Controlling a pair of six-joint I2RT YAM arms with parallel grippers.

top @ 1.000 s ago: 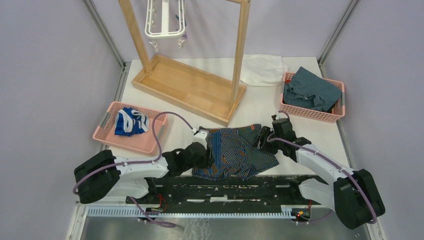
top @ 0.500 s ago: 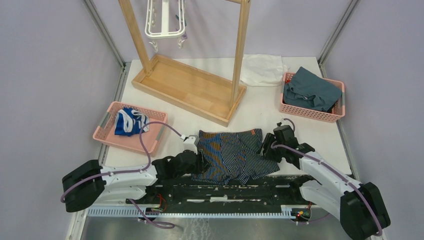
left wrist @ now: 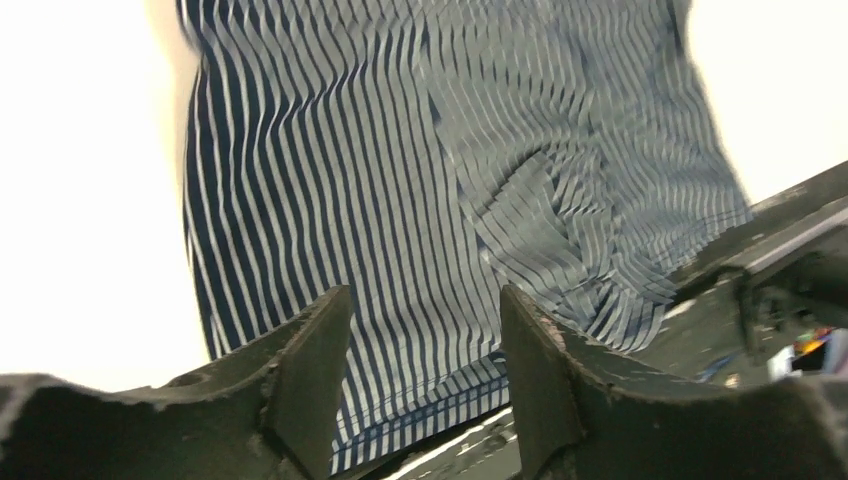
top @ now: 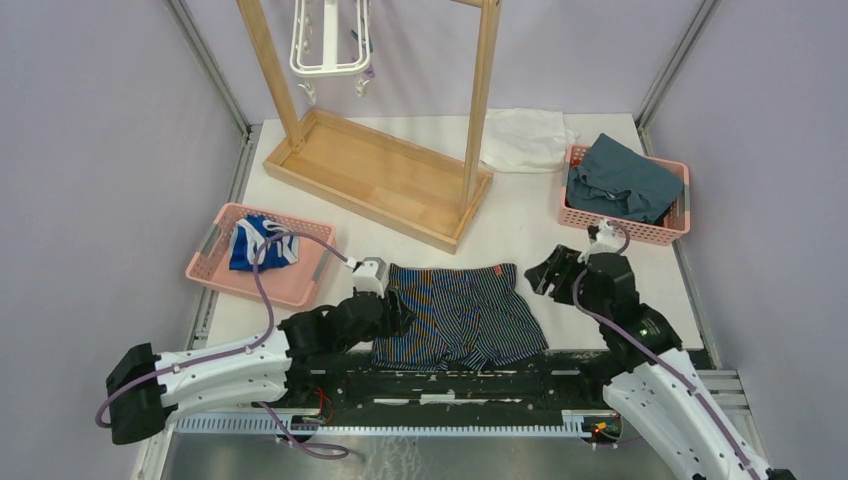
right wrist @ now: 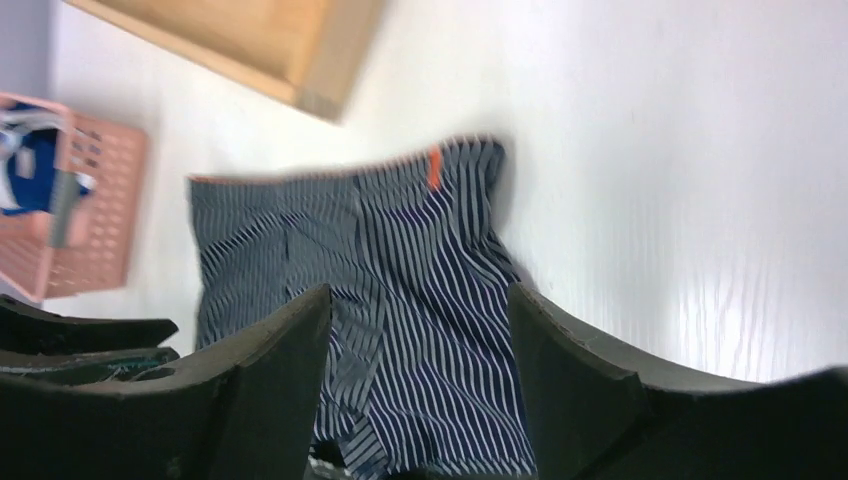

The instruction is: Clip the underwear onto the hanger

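Navy pinstriped underwear (top: 460,315) lies spread flat; white hanger (top: 329,30) hangs far behind.

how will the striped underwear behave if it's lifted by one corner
Probably floppy: the underwear lies flat on the table with soft creases, so it would likely droop and bunch. It looks thin, so likely light. Pushed, it would probably wrinkle rather than slide whole.

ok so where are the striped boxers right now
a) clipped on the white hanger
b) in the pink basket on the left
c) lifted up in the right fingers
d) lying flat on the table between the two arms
d: the underwear lies spread flat on the table, the right fingers are open with nothing in them, and the hanger holds no cloth.
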